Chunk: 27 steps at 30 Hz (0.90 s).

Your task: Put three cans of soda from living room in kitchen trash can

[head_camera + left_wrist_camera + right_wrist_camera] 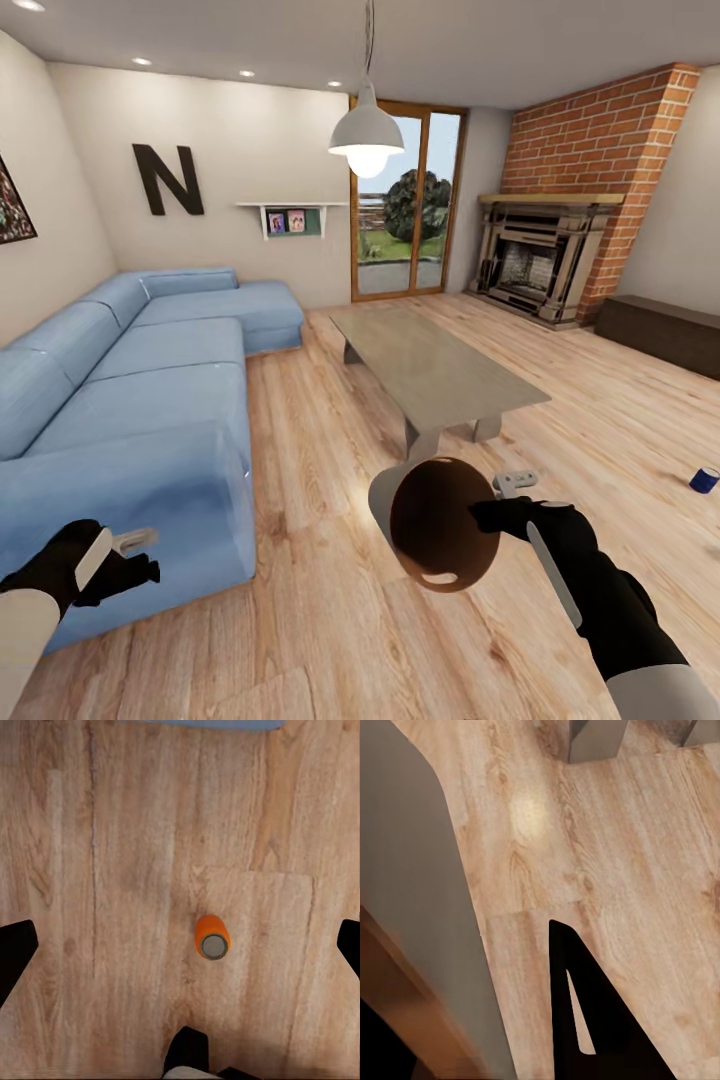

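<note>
The room is bright and evenly lit: daylight enters through the glass door point(405, 205), a pendant lamp point(366, 135) glows, and ceiling spotlights point(141, 61) shine. Shadows are faint. The head view bends straight lines outward at its edges. A soft glare patch sits on the floor point(529, 813).

Big blue L-shaped sofa point(140, 380) takes up the left side of the room, with a black letter N point(167, 179) on the wall above it and a little shelf point(290, 215) holding two small pictures next to that. A low coffee table point(435, 370) sits mid-floor on light wood planks point(330, 620), a white pendant lamp point(367, 135) hangs overhead. Glass door point(405, 205) at the back shows greenery, brick fireplace point(575, 220) sits to its right, and a dark low bench point(660, 333) runs along the right wall.
</note>
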{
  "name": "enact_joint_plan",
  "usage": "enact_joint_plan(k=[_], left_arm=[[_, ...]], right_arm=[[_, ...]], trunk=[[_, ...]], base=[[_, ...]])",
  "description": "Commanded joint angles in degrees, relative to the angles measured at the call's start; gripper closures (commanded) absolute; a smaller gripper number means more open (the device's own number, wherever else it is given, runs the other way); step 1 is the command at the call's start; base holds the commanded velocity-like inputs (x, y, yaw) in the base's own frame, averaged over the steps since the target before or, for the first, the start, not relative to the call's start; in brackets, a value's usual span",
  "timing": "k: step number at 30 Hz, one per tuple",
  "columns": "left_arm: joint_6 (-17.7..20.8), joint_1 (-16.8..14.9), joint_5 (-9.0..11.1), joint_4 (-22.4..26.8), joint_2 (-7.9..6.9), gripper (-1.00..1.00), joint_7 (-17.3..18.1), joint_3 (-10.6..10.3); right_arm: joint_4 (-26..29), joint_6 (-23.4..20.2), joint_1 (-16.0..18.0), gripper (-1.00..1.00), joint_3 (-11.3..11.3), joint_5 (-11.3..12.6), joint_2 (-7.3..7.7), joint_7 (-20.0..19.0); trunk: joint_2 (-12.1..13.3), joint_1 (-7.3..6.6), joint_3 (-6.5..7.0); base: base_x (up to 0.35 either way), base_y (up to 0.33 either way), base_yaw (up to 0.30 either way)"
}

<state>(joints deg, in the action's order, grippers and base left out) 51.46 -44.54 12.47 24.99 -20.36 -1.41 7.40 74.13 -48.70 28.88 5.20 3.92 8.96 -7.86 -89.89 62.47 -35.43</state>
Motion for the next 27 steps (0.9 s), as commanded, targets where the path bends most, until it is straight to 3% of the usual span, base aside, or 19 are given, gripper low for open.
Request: enact_joint_plan(k=[1, 8, 13, 16, 24, 27], left_arm=[[0.3, -0.1, -0.5, 0.2, 0.97, -1.00, -1.7, -1.0], [0.4, -0.2, -1.1, 1.0, 4.30, -1.00, -5.0, -2.5], [0.1, -0.1, -1.2, 2.7, 7.94, -1.00, -6.5, -2.6], [-1.4, -0.1, -1.2, 3.1, 8.53, -1.00, -6.6, -2.7], [-11.7, 0.0, -1.0, 2.8, 8.85, -1.00, -5.9, -2.6], [-12.5, 0.1, -1.0, 2.7, 8.81, -1.00, -5.1, -2.6]], right_arm=[[0.1, 0.0, 0.0, 1.00, 0.2, 0.9, 0.00, -0.5], [0.1, 0.0, 0.0, 1.00, 0.9, 0.8, 0.00, -0.4], [0.1, 0.0, 0.0, 1.00, 0.9, 0.8, 0.00, -0.5], [0.0, 0.0, 0.0, 1.00, 1.0, 0.8, -0.02, -0.4], [0.5, -0.2, 0.2, 1.00, 1.4, 0.7, 0.04, -0.4], [0.9, -0.9, 0.5, 1.00, 1.4, 0.3, 0.03, -0.4]], trunk=[[0.0, -0.01, -0.03], [0.0, -0.01, -0.28], [0.0, -0.01, -0.43], [0.0, -0.01, -0.51], [-2.8, 1.53, -1.86], [-4.0, 2.19, -2.40]], base=[[0.002, 0.003, 0.000], [0.000, 0.001, 0.000], [0.000, 0.000, 0.000], [0.000, 0.000, 0.000], [0.000, 0.000, 0.000], [0.000, 0.000, 0.000]])
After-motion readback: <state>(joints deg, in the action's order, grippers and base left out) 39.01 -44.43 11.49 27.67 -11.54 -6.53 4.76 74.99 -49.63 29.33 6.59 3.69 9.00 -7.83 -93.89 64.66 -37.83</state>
